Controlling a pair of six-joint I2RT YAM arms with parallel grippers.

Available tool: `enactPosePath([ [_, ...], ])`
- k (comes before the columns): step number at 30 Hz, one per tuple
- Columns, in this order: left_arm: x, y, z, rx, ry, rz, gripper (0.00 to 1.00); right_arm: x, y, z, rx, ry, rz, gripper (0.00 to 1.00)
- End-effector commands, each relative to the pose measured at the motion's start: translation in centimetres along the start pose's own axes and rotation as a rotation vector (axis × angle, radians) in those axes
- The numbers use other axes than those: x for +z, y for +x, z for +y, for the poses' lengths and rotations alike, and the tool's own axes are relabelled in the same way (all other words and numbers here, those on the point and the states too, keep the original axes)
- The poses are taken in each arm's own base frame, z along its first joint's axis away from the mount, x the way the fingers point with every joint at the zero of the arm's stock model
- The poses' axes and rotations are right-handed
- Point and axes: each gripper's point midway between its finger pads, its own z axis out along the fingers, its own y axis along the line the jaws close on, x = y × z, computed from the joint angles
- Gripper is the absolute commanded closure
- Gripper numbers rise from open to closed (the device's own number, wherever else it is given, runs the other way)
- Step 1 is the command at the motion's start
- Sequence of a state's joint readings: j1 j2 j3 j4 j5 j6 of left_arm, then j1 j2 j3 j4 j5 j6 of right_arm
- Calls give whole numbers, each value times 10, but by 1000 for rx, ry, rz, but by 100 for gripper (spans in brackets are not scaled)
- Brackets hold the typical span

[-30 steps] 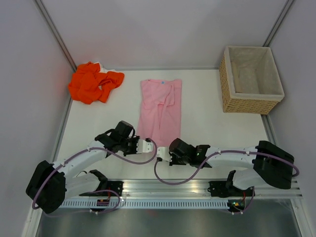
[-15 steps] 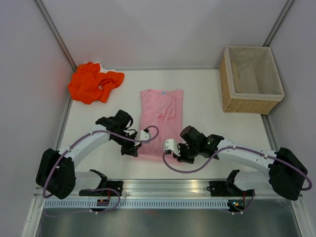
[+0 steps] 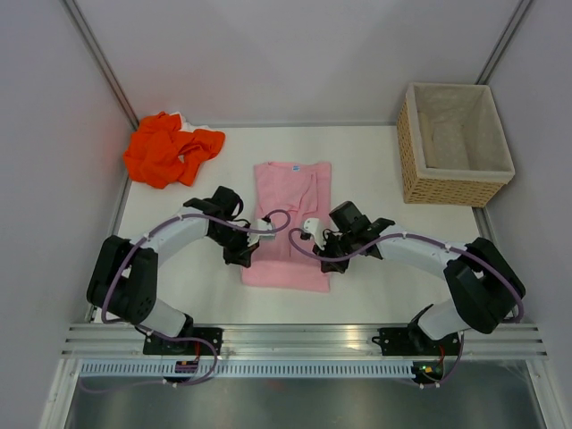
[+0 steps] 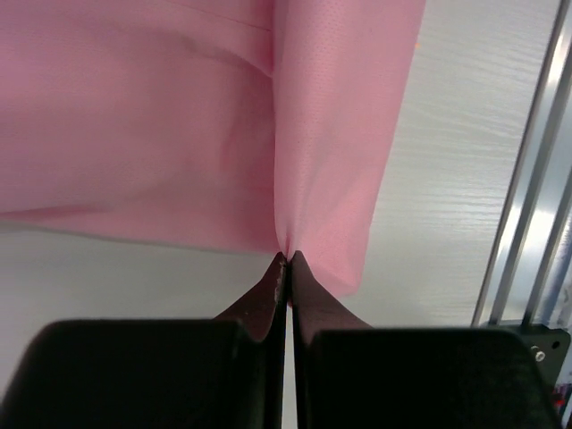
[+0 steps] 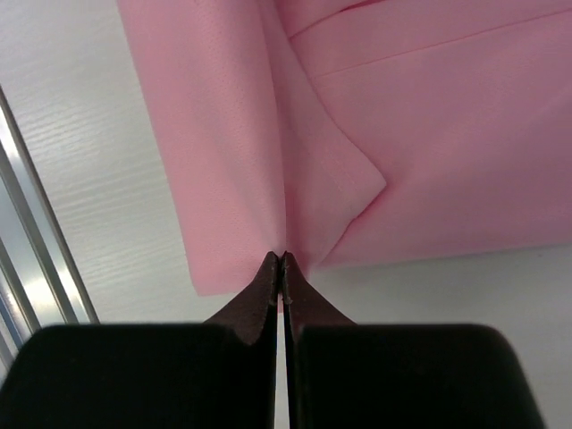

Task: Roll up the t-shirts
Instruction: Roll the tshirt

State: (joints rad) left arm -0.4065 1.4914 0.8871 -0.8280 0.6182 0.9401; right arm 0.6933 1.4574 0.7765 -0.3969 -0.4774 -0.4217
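The pale pink t-shirt [image 3: 288, 223] lies folded into a narrow strip in the middle of the table, its near end folded back over itself. My left gripper [image 3: 248, 246] is shut on the shirt's left edge [image 4: 295, 179]. My right gripper [image 3: 327, 243] is shut on its right edge [image 5: 268, 161]. Both pinch a raised crease of pink cloth at their fingertips. The bright orange t-shirt [image 3: 170, 148] lies crumpled at the far left corner, away from both grippers.
A woven wicker basket [image 3: 454, 143] with pale lining stands at the far right. The metal rail [image 3: 304, 340] runs along the table's near edge. Grey walls close in the table at left, back and right.
Both grippers moved only slightly. The visible shirt is about as long as before.
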Motion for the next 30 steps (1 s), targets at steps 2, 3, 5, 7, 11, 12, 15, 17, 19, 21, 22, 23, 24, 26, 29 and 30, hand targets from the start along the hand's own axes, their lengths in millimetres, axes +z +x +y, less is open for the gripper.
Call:
enactPosePath([
  [2,-5,-7,39,30,-107,10,98,0,-19,-26,60,44,-52,100],
  [3,-4,-7,41,38,-114,13,98,1,-20,-27,64,44,-52,100],
  [5,-2,-2,48,52,-139,28,98,5,-17,-31,72,57,-36,100],
  [7,2,5,52,66,-159,41,98,6,-13,-35,82,73,-21,100],
  [11,6,13,60,84,-205,63,97,9,-12,-40,99,95,-19,96],
  [12,6,13,61,84,-209,60,96,10,-13,-43,109,108,-24,92],
  [15,7,10,61,88,-213,47,95,2,-17,-57,152,205,-23,86],
  [17,7,9,60,82,-214,44,93,-8,-24,-61,183,252,-41,80],
  [19,8,9,58,77,-212,43,92,-27,-41,-61,198,297,-110,75],
  [21,9,8,57,67,-216,37,92,-36,-48,-58,265,321,-172,72],
  [22,9,8,56,63,-216,33,91,-39,-52,-55,290,320,-202,71],
  [23,9,7,55,54,-215,30,91,-41,-59,-43,329,275,-266,71],
  [24,10,7,54,50,-215,27,91,-39,-62,-35,368,245,-294,72],
  [26,10,6,54,37,-220,23,88,-38,-76,-21,389,182,-386,77],
  [29,8,6,56,22,-243,22,86,-15,-60,-4,451,145,-403,83],
  [30,7,6,59,26,-257,26,83,-9,-59,3,468,125,-399,85],
])
